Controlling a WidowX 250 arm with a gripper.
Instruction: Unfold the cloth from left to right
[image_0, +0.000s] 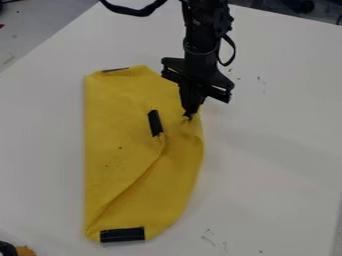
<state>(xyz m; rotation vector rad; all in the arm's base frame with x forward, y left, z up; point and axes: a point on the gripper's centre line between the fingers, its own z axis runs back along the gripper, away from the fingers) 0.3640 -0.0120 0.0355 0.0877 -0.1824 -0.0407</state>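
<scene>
The yellow cloth (117, 160) lies below the hand (189, 115), which pinches it near one edge.

The yellow cloth (113, 165) lies partly folded on the white table (267, 165), creased diagonally, with black strips.

Likely lab | robot arm (200, 42) — black cable (137, 12) — white table (267, 165)

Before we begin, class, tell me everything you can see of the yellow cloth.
The yellow cloth lies partly folded on the white table, its left side in the picture straight, its right side curving. It looks like soft fabric, with a few dark specks, black strips at its middle and near end, and a long diagonal crease. The hand pinches it near the right edge, puckering it.
</scene>
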